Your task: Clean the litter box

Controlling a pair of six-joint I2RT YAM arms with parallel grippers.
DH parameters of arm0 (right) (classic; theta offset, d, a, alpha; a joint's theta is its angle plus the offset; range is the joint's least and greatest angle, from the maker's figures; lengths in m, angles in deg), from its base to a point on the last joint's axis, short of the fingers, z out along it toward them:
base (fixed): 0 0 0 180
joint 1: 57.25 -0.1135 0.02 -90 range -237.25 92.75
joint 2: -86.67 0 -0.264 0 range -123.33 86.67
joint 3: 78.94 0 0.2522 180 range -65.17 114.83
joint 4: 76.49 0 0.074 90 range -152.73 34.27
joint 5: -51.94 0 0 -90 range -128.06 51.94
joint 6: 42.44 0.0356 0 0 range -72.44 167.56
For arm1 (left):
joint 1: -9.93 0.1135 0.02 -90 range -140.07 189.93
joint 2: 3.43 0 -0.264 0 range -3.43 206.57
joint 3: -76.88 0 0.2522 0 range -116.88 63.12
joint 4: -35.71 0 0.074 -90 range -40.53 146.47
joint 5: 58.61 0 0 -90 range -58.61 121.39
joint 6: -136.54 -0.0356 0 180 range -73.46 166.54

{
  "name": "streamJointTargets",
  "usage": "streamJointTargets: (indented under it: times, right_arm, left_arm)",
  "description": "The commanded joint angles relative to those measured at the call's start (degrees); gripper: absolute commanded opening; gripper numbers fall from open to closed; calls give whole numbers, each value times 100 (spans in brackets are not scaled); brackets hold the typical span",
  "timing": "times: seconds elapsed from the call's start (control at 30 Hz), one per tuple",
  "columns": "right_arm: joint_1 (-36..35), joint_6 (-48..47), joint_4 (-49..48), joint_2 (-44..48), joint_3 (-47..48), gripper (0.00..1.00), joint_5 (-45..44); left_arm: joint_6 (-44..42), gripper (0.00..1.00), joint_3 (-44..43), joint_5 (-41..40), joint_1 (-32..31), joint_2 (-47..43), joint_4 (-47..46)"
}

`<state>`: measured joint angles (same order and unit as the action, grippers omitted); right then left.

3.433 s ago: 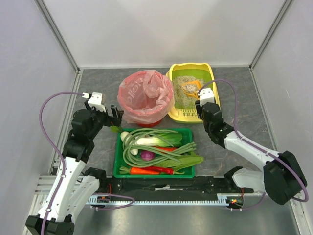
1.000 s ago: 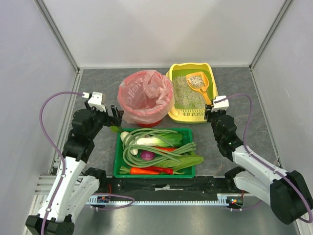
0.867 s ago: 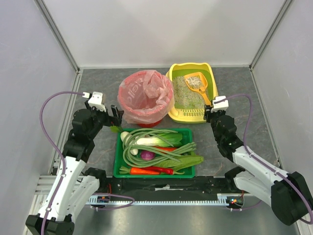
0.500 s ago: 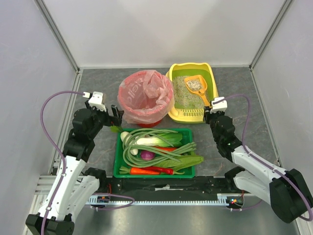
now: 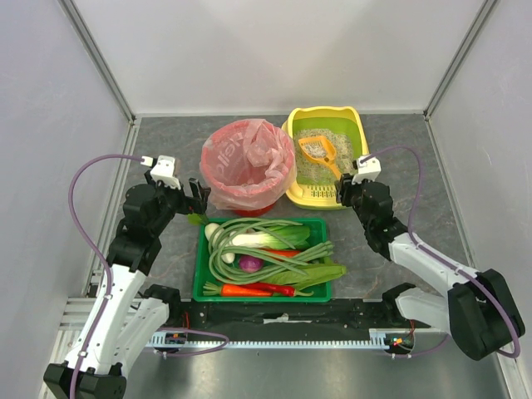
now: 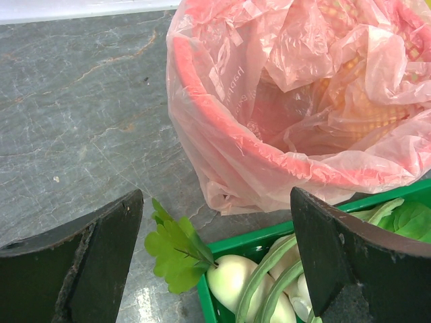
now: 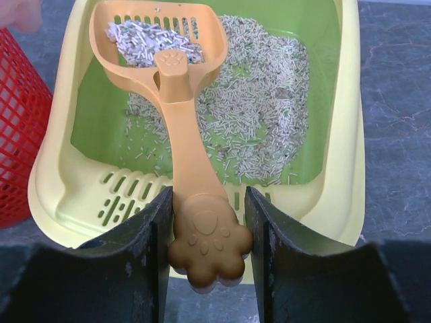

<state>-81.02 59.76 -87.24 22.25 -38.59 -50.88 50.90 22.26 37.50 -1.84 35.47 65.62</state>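
Observation:
The litter box (image 5: 359, 131) (image 7: 340, 108) is a yellow tray with a green inside and pale litter, at the back right of the table. My right gripper (image 5: 344, 186) (image 7: 206, 235) is shut on the paw-shaped handle end of an orange litter scoop (image 5: 317, 150) (image 7: 176, 87). The scoop's slotted head hangs over the box with a small heap of litter in it, near the box's left side. My left gripper (image 5: 196, 196) (image 6: 214, 259) stands open and empty above the table, between the red bin and the green tray's corner.
A red mesh bin lined with a pink bag (image 5: 247, 164) (image 6: 296, 101) stands left of the litter box. In front of both lies a green tray of vegetables (image 5: 201, 274), its white radish and leaf (image 6: 176, 247) under my left gripper. White walls close in the table.
My right gripper has turned a little, swinging the loaded scoop's head leftward over the litter box. The left arm has not moved.

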Motion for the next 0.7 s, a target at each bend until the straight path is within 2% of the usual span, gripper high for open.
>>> streamJointTargets:
  times: [0.0, 0.03, 0.07, 0.1, 0.17, 0.2, 0.23, 0.27, 0.3, 0.33, 0.4, 0.43, 0.5, 0.53, 0.57, 0.67]
  right_arm:
    - [48, 177, 559, 115, 644, 0, -376]
    - [83, 98, 710, 71, 681, 0, -431]
    - [274, 80, 624, 70, 681, 0, 464]
    - [346, 115, 475, 70, 629, 0, 952]
    - [347, 273, 823, -17, 742, 0, 748]
    - [347, 265, 1078, -61, 873, 0, -63]
    - [355, 273, 1193, -70, 848, 0, -167]
    - [512, 178, 1055, -18, 796, 0, 206]
    - [583, 212, 793, 52, 595, 0, 1254]
    - [619, 264, 486, 122, 541, 0, 1412]
    - [584, 344, 1041, 79, 837, 0, 776]
    - [584, 248, 1506, 18, 926, 0, -37]
    - [593, -260, 1520, 105, 945, 0, 338]
    - [593, -315, 1285, 340, 892, 0, 933]
    - [567, -315, 1195, 482, 805, 0, 1035]
    - [400, -666, 1571, 957, 1005, 0, 528]
  left_arm:
    - [-225, 96, 8, 39, -27, -40, -190]
    - [-225, 96, 8, 48, -36, -57, -208]
    - [-225, 96, 8, 48, -36, -66, -199]
    - [-225, 96, 17, 31, -36, -75, -208]
    - [-225, 96, 8, 39, -27, -66, -208]
    - [-225, 96, 8, 57, -36, -66, -208]
    - [-216, 96, 8, 57, -27, -66, -208]
    - [-216, 96, 8, 57, -27, -66, -217]
    - [-216, 96, 25, 40, -27, -66, -217]
    - [-216, 96, 17, 48, -36, -66, -217]
    - [-216, 96, 8, 66, -36, -49, -208]
    - [-216, 96, -1, 75, -36, -57, -208]
    - [-216, 96, 8, 66, -36, -66, -225]
    - [-216, 96, 17, 66, -36, -66, -217]
    - [-216, 96, 8, 57, -36, -57, -217]
    - [-208, 96, 17, 66, -27, -92, -225]
